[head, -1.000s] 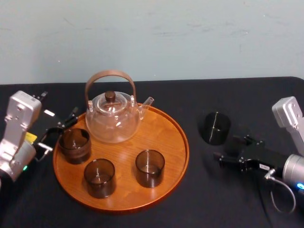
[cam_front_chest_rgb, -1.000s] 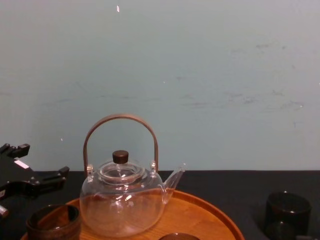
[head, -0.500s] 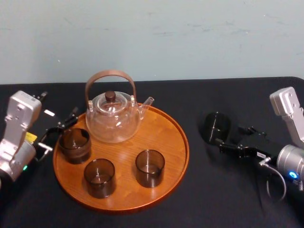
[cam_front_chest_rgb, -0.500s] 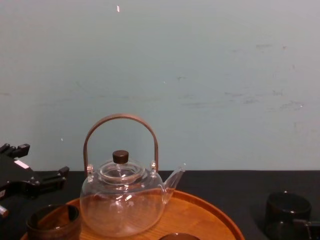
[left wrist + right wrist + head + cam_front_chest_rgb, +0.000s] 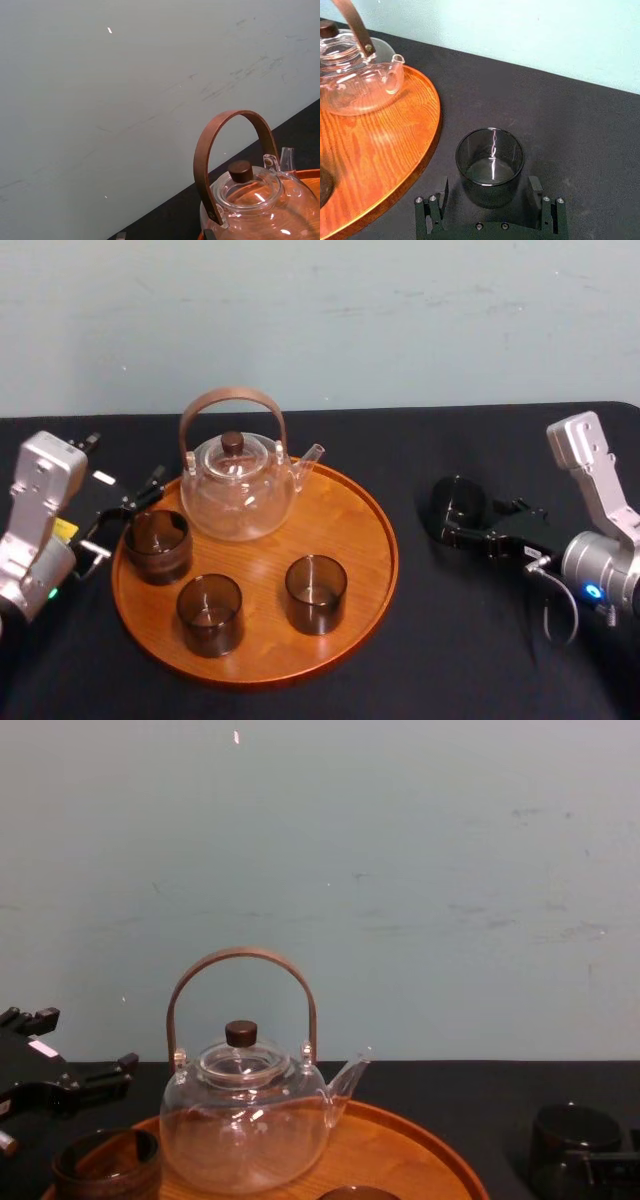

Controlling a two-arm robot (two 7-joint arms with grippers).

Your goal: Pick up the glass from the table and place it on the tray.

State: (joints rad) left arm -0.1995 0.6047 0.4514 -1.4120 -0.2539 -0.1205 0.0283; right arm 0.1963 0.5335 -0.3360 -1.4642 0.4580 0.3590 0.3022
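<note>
Head view: a dark glass (image 5: 455, 508) is seen standing upright on the black-clothed counter (image 5: 470, 650) in the right half of the frame, off the round wooden tray (image 5: 345, 502) and just right of its rim. The right claw (image 5: 470, 523) is placed low at this glass from the lower right, its arm reaching in from the right edge. In the right wrist view the claw's two fingers (image 5: 442, 194) are spread, one on each side of the glass's base, with a narrow gap left on both sides, so the glass is straddled but not clamped. On the tray, a clear teapot (image 5: 238, 490) with a brown arched handle is set at the upper left, and three more dark glasses are grouped below it: one at the left rim (image 5: 157, 545), one at the lower middle (image 5: 210, 613) and one to its right (image 5: 316, 592). The left claw (image 5: 124, 517) is held at the left of the frame, just outside the tray's left rim beside the leftmost glass, with its fingers apart and nothing between them.
</note>
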